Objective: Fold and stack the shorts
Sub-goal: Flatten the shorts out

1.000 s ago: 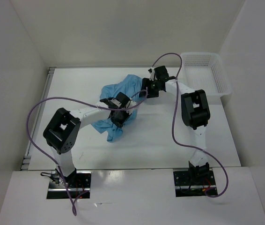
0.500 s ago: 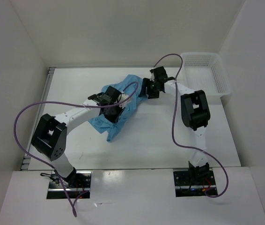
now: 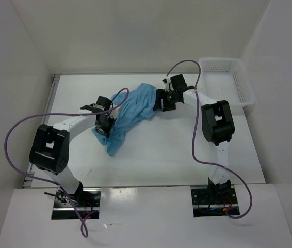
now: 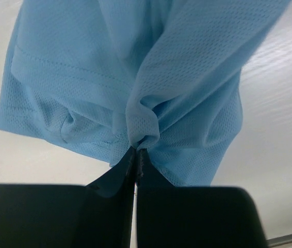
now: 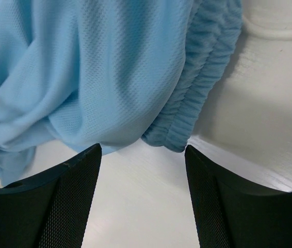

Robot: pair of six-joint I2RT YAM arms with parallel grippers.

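Note:
The light sky-blue shorts (image 3: 128,114) lie stretched in a crumpled diagonal band across the middle of the white table. My left gripper (image 3: 104,124) is shut on a pinch of their fabric (image 4: 143,135) at the lower left end, which drapes around the closed fingers. My right gripper (image 3: 162,101) is open and empty at the upper right end of the shorts, its fingers wide apart just short of the gathered waistband (image 5: 197,103). The drawstring cord is hidden.
A white plastic mesh basket (image 3: 227,80) stands at the back right corner of the table (image 3: 177,150). White walls close in the table at the back and both sides. Purple cables loop off both arms.
My left gripper has pulled the shorts leftward, stretching them from a bunched heap into a long diagonal band. My right gripper stayed at their upper right end.

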